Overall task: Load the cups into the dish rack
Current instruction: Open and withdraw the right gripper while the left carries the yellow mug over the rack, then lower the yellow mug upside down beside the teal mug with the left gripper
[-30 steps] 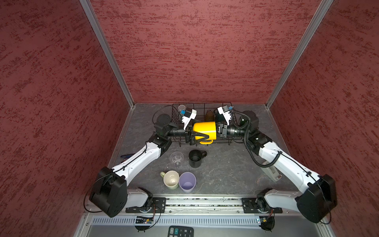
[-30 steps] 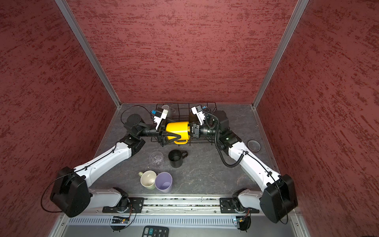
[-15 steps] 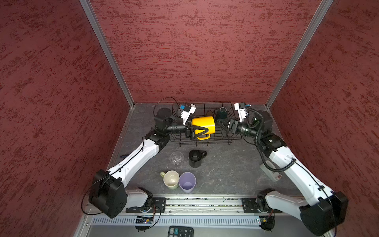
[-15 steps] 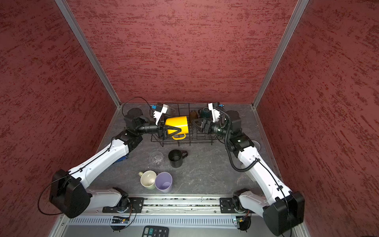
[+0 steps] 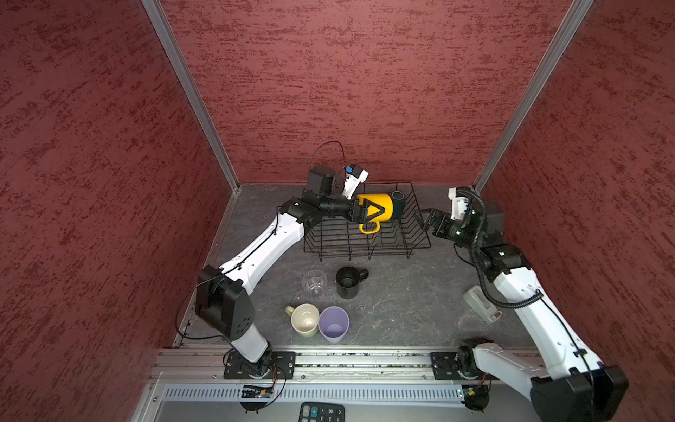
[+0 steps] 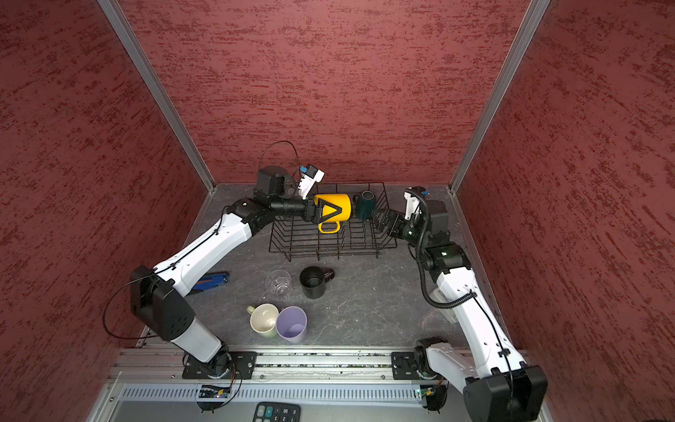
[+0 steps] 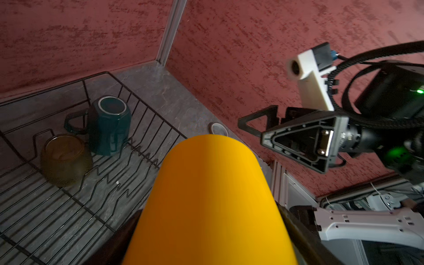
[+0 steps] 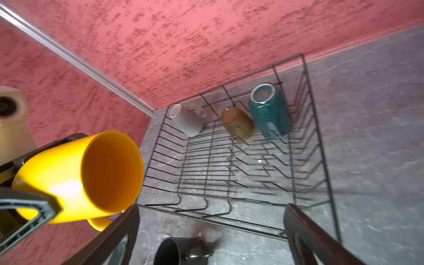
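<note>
jaws of the left gripper clamp across the round body of the yellow mug, a finger on each side of the wall. the mug lies on its side in the air above the dish rack, mouth turned toward the right arm, handle hanging down. jaws of the right gripper stand wide apart and empty, just beside the rack's right wall.

the mug looks stiff, smooth and glossy, probably light, so a hold on the curved wall may slip or let it roll; the rim or the handle would likely give a surer purchase.

inside the rack a teal mug stands mouth down, with a brown mug beside it and a grey mug near the far corner. on the table in front wait the black mug, clear glass, pale-green mug and lilac tumbler, the last two touching.

no cup shows readable writing or a brand.
</note>
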Motion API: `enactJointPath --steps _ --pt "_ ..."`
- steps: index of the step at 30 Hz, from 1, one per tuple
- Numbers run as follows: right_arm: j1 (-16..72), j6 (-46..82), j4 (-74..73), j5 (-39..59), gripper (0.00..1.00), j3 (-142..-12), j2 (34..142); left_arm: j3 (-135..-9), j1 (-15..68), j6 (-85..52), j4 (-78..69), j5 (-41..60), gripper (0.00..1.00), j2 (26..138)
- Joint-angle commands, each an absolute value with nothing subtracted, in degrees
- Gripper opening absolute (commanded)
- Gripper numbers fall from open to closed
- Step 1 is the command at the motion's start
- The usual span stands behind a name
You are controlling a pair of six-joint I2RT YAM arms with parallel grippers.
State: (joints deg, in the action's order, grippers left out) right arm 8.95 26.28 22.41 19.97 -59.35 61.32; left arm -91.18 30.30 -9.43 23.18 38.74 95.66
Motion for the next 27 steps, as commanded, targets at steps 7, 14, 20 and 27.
enactJointPath --steps 7,14,20,27 --pt "7.08 22.78 25.74 16.61 0.99 -60.31 60.34 -108.51 35.63 -8.88 37.76 26.4 0.0 107.29" --pt "6.42 21.21 27.07 16.25 0.99 -59.27 59.02 -118.8 39.04 -8.15 43.67 18.6 0.0 117.36" --pt "6.09 20.37 27.73 16.39 0.99 -58.37 57.88 -127.07 40.2 -8.01 45.81 13.0 0.0 124.81" --pt "5.99 19.87 27.6 17.05 0.99 -57.5 57.48 -134.91 40.85 -7.03 48.84 7.95 0.0 130.8"
